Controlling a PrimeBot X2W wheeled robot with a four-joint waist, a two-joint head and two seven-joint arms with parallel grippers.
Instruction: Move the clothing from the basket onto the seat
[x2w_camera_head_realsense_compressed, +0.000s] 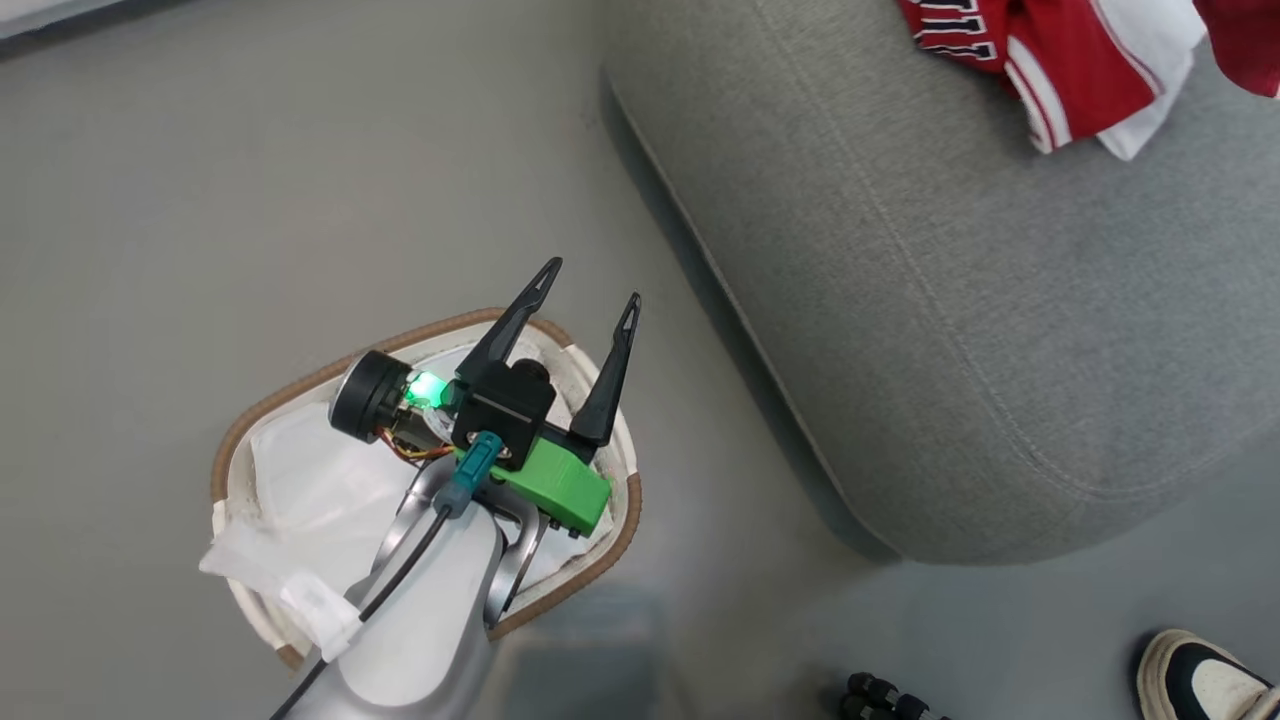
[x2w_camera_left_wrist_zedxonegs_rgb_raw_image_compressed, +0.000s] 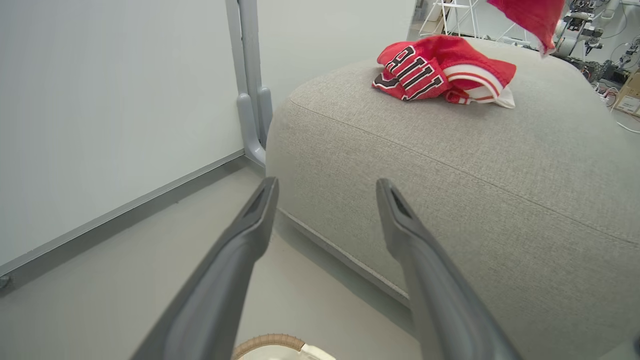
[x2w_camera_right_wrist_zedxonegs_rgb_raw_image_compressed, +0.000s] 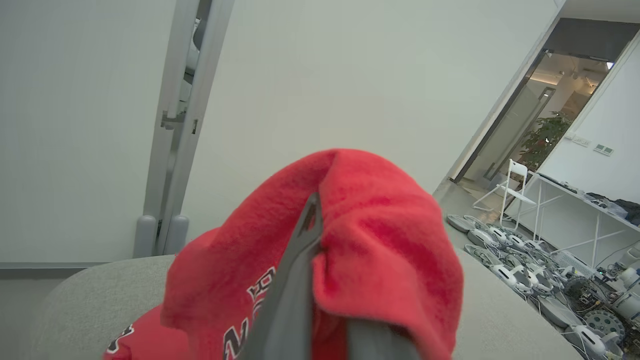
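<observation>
Right gripper (x2w_camera_right_wrist_zedxonegs_rgb_raw_image_compressed: 320, 235) pinched a red garment (x2w_camera_right_wrist_zedxonegs_rgb_raw_image_compressed: 390, 225) draped over it, above the seat (x2w_camera_right_wrist_zedxonegs_rgb_raw_image_compressed: 100, 295); left gripper (x2w_camera_head_realsense_compressed: 591, 283) gaped empty over the basket (x2w_camera_head_realsense_compressed: 300, 385).

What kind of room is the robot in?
Probably a robot lab or workshop: pale machines are lined up in rows, beside a white folding chair and a long work table.

My surroundings look like robotics lab: bare white partition walls (x2w_camera_right_wrist_zedxonegs_rgb_raw_image_compressed: 325, 75), rows of devices (x2w_camera_right_wrist_zedxonegs_rgb_raw_image_compressed: 515, 275) laid out on floor (x2w_camera_right_wrist_zedxonegs_rgb_raw_image_compressed: 445, 192), folding chair (x2w_camera_right_wrist_zedxonegs_rgb_raw_image_compressed: 515, 172), white worktable (x2w_camera_right_wrist_zedxonegs_rgb_raw_image_compressed: 575, 192), potted plant (x2w_camera_right_wrist_zedxonegs_rgb_raw_image_compressed: 545, 142).
</observation>
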